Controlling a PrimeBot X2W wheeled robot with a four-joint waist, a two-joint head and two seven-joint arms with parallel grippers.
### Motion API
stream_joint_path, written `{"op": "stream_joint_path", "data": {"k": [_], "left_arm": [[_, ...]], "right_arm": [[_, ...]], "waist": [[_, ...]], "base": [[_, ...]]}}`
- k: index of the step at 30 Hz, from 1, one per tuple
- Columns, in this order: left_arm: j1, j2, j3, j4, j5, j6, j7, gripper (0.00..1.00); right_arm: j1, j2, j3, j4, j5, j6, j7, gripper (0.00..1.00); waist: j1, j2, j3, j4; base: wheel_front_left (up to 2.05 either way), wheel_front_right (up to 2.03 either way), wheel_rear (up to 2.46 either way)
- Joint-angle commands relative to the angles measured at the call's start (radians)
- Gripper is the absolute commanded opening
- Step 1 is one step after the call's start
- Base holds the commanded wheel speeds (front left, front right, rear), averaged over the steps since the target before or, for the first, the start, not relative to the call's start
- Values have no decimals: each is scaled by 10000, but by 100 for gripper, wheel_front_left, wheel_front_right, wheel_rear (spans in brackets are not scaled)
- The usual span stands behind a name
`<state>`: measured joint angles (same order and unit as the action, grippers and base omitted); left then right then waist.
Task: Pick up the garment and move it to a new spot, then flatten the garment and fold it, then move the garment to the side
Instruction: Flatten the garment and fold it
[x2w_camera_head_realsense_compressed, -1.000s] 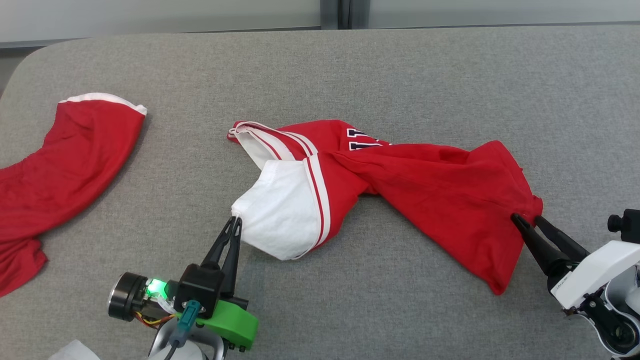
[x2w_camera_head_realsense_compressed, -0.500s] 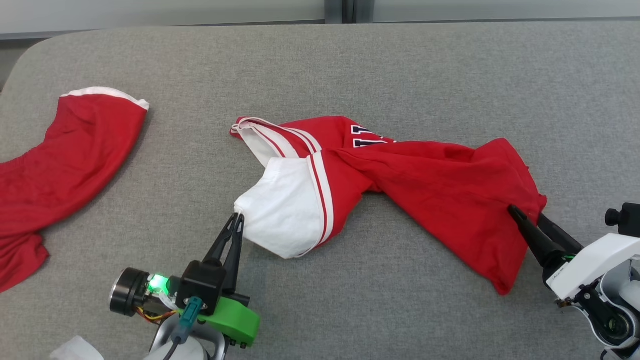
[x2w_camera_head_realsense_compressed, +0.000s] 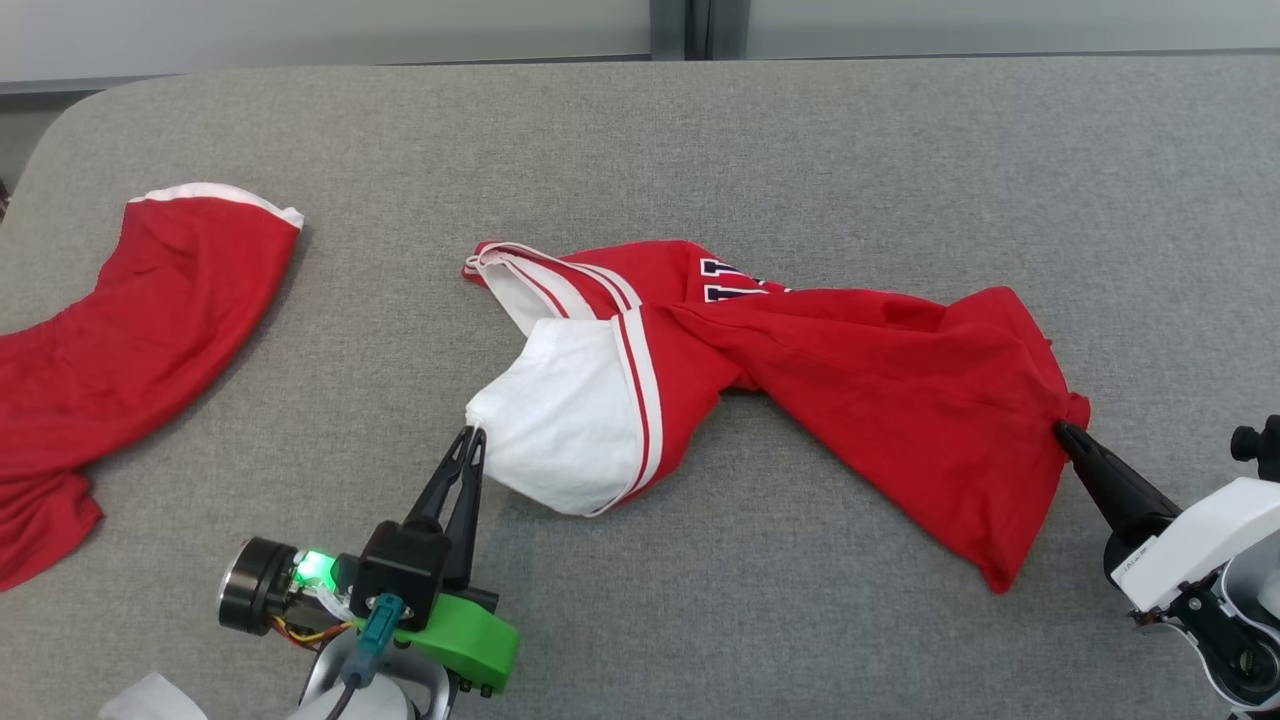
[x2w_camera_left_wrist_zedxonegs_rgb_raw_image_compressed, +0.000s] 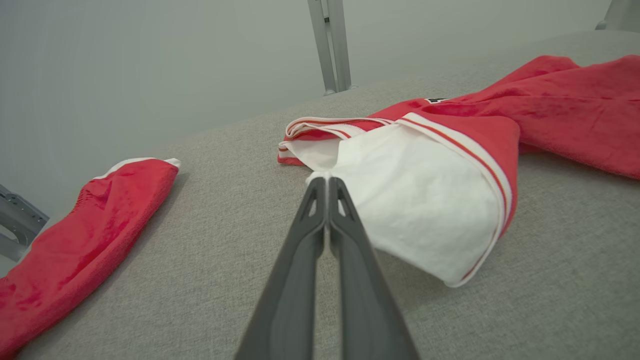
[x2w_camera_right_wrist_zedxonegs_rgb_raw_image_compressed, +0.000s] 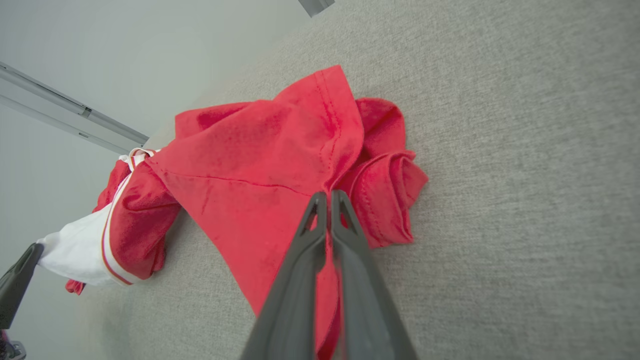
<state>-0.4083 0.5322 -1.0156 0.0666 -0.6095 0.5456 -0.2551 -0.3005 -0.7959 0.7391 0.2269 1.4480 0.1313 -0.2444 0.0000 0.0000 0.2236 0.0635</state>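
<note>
A red garment (x2w_camera_head_realsense_compressed: 880, 370) with a white sleeve and striped trim lies twisted across the middle of the grey table (x2w_camera_head_realsense_compressed: 700, 140). My left gripper (x2w_camera_head_realsense_compressed: 474, 436) is shut on the white sleeve's corner (x2w_camera_left_wrist_zedxonegs_rgb_raw_image_compressed: 320, 176) at the garment's left end. My right gripper (x2w_camera_head_realsense_compressed: 1062, 429) is shut on the red hem at the garment's right end; in the right wrist view its closed fingers (x2w_camera_right_wrist_zedxonegs_rgb_raw_image_compressed: 327, 197) pinch the red cloth (x2w_camera_right_wrist_zedxonegs_rgb_raw_image_compressed: 260, 150) beside a bunched fold. The left gripper's dark finger (x2w_camera_right_wrist_zedxonegs_rgb_raw_image_compressed: 17, 280) shows at that view's lower left, by the white sleeve.
A second red garment (x2w_camera_head_realsense_compressed: 120, 340) with a white edge lies at the table's left side, seen again as red cloth (x2w_camera_left_wrist_zedxonegs_rgb_raw_image_compressed: 85, 235) in the left wrist view. Bare grey table surface lies behind and in front of the twisted garment. A pale wall with a metal post (x2w_camera_left_wrist_zedxonegs_rgb_raw_image_compressed: 330, 45) runs behind.
My right gripper has closed on the garment's red hem at the right end; before, its fingers stood open around it. The left gripper stays shut on the white sleeve. The head camera shifted slightly.
</note>
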Motion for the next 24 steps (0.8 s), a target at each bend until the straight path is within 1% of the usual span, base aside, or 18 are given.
{"op": "stream_joint_path", "data": {"k": [1, 5, 9, 11, 13, 15, 19, 22, 24], "left_arm": [[91, 39, 41, 1, -14, 28, -16, 0], [-22, 36, 106, -5, 75, -34, -42, 0], [-183, 240, 252, -266, 289, -34, -76, 0], [-351, 498, 402, -576, 406, 5, -85, 0], [-595, 909, 617, -986, 548, 62, -91, 0], [-1046, 1384, 792, -1557, 857, 10, -32, 0], [-2289, 2384, 1117, -2505, 1407, -517, 303, 0], [-3411, 2863, 1433, -3154, 1708, -935, 687, 0], [-4138, 3068, 1625, -3456, 1838, -1241, 968, 0]], "right_arm": [[74, -22, 30, -59, 64, -11, -65, 0], [81, -167, 65, -182, 44, -11, -91, 0], [146, -498, -241, -492, -27, -11, -171, 0], [169, -782, -554, -760, -92, -11, -191, 0], [186, -1149, -949, -1034, -159, -11, -208, 0], [173, -1538, -1409, -1372, -221, -11, -203, 0], [-79, -2359, -2359, -2051, -437, -11, -212, 0], [-450, -2987, -2968, -2541, -492, -11, -214, 0], [-754, -3413, -3293, -2807, -535, -12, -156, 0]], "waist": [[0, 0, -17, -48], [0, 0, -95, -109], [0, 0, -346, -180], [0, 0, -511, -245], [0, 0, -672, -327], [0, 0, -787, -376], [0, 0, -950, -567], [0, 0, -1015, -741], [0, 0, -1015, -826]], "base": [[0, 0, 0], [0, 0, 0], [0, 0, 0], [0, 0, 0], [0, 0, 0], [0, 0, 0], [0, 0, 0], [0, 0, 0], [0, 0, 0]]}}
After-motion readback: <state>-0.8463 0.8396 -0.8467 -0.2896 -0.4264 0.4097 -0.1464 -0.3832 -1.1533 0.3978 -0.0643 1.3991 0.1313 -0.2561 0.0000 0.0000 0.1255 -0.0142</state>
